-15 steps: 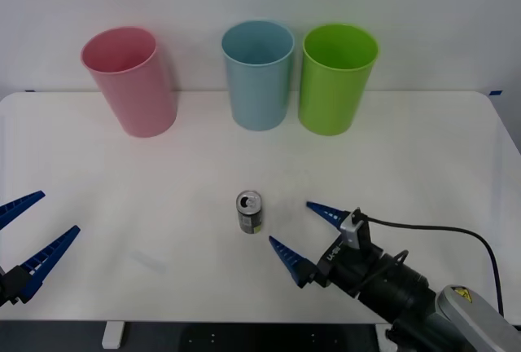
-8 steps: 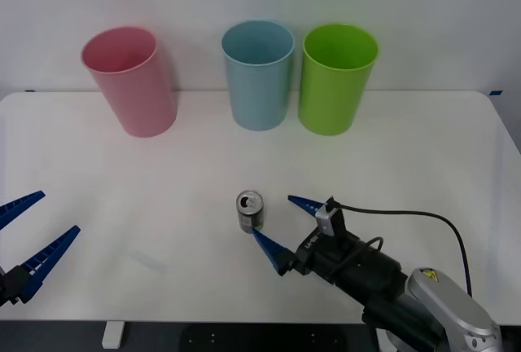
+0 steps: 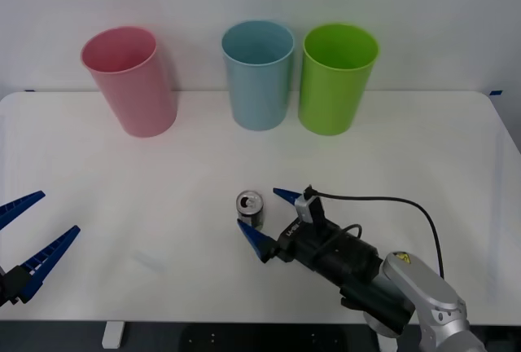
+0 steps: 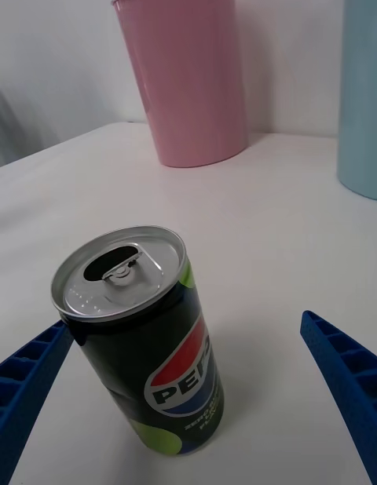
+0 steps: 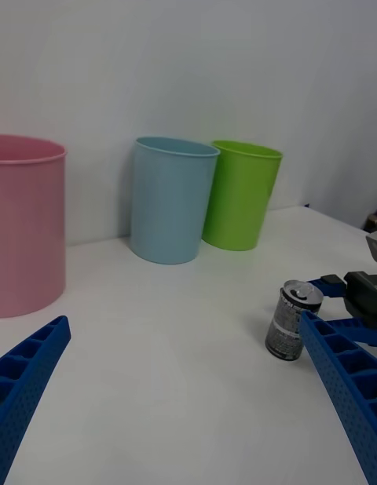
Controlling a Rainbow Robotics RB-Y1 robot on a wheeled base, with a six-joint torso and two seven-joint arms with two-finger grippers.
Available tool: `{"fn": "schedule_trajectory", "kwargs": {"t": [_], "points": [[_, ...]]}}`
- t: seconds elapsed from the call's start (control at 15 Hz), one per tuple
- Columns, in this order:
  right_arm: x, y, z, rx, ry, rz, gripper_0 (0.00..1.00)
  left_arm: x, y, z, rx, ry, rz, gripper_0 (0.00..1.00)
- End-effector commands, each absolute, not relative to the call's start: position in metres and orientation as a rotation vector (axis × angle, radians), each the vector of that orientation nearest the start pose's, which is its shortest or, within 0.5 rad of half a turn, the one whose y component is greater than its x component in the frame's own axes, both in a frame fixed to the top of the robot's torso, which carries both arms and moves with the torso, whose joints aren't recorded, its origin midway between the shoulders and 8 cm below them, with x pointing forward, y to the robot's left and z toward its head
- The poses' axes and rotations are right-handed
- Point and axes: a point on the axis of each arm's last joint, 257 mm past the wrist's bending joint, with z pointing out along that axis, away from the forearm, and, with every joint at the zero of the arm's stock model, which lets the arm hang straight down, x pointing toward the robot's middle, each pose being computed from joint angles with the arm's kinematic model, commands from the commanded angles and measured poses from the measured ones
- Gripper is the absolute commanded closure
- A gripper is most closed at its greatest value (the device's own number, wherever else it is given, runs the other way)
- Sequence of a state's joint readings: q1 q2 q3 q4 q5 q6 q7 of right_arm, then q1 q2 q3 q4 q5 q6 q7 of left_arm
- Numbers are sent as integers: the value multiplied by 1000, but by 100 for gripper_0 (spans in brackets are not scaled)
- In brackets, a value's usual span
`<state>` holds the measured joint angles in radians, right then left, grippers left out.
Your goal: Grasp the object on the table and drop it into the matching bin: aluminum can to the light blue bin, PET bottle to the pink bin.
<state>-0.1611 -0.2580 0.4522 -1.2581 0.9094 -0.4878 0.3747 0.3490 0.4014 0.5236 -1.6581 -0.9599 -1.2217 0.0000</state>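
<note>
One can [image 3: 249, 210], three bins; can upright, axis vertical, seemingly untouched between the right gripper's [image 3: 266, 217] wide-spread fingers.

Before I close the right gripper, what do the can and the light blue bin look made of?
The can: metal, probably aluminium, by its brushed silver top and pull-tab; glossy printed body. The light blue bin: likely plastic, smooth, matte, uniformly coloured.

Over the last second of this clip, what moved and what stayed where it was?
The right gripper slid left across the table toward the aluminum can, and its open fingers now sit on either side of the can without closing on it. The can stands upright in the same spot. The left gripper stayed open at the table's near left edge, and the pink bin, light blue bin and green bin did not move.
</note>
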Motion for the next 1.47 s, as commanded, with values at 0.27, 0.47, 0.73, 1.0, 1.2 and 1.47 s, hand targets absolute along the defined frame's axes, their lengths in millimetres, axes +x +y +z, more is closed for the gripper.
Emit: {"fn": "schedule_trajectory", "kwargs": {"t": [0.27, 0.47, 0.73, 1.0, 1.2, 1.47], "points": [[464, 16, -299, -682, 1556, 674, 0, 342, 330, -169, 465, 1441, -567, 0], [463, 19, -300, -689, 1555, 674, 0, 342, 330, -169, 465, 1441, -567, 0], [464, 19, -302, -691, 1561, 657, 0, 342, 330, -169, 465, 1441, -567, 0], [464, 18, -304, -697, 1563, 646, 100, 342, 330, -169, 465, 1441, -567, 0], [464, 19, -303, -698, 1560, 647, 100, 342, 330, -169, 465, 1441, -567, 0], [464, 19, -303, -699, 1560, 646, 100, 342, 330, -169, 465, 1441, -567, 0]]}}
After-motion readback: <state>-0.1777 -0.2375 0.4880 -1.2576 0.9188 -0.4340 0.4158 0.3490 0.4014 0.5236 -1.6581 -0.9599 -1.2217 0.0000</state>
